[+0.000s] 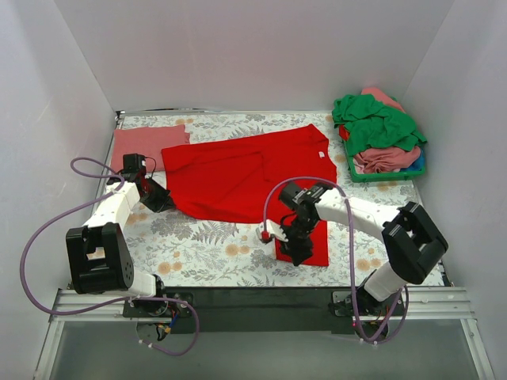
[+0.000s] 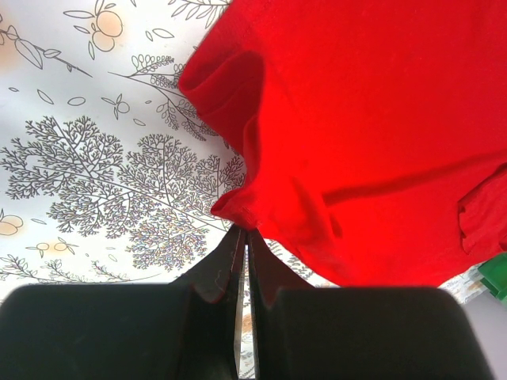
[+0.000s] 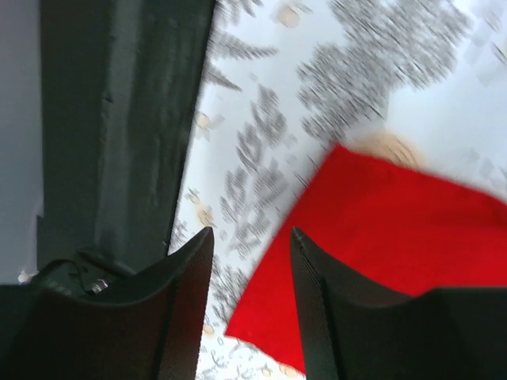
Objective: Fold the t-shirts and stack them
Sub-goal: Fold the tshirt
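A bright red t-shirt (image 1: pixel 245 170) lies partly spread across the middle of the floral tablecloth (image 1: pixel 206 245), and one part reaches down to the front right. My left gripper (image 1: pixel 162 199) sits at the shirt's left edge. In the left wrist view the gripper (image 2: pixel 244 231) is shut on a bunched fold of the red cloth (image 2: pixel 372 119). My right gripper (image 1: pixel 297 245) is open and hovers over the shirt's front-right corner. In the right wrist view its fingers (image 3: pixel 252 233) straddle the edge of the red cloth (image 3: pixel 380 237) and hold nothing.
A folded salmon-pink t-shirt (image 1: pixel 146 142) lies at the back left. A green basket (image 1: pixel 380 176) at the back right holds a green t-shirt (image 1: pixel 376 127), pink ones (image 1: pixel 384 158) and a bit of blue. A dark strip (image 1: pixel 261 297) runs along the table's near edge.
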Robot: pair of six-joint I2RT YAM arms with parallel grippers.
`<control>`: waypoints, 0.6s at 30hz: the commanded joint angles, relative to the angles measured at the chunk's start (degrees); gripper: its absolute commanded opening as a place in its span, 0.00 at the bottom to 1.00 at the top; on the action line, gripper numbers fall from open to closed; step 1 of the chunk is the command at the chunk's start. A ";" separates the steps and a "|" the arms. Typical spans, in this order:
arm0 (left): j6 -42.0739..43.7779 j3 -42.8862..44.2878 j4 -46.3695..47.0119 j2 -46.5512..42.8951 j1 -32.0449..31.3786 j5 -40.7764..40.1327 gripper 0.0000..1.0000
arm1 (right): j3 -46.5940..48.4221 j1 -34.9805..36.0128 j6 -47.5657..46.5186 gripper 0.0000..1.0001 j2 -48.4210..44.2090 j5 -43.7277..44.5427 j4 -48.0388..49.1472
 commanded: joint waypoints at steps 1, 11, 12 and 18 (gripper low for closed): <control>0.87 0.07 0.44 -1.80 0.42 0.55 0.00 | 1.79 -6.12 -1.76 0.53 -4.92 0.45 -2.34; 1.14 0.07 0.79 -1.53 0.33 0.90 0.00 | -15.43 -14.92 -19.95 0.57 -16.36 8.28 -0.41; 1.05 0.07 0.96 -1.45 0.33 1.07 0.00 | -16.49 -14.92 -19.69 0.58 -16.54 8.10 0.20; 1.05 0.07 0.88 -1.62 0.33 1.16 0.00 | -18.34 -14.92 -18.11 0.54 -13.38 8.98 6.00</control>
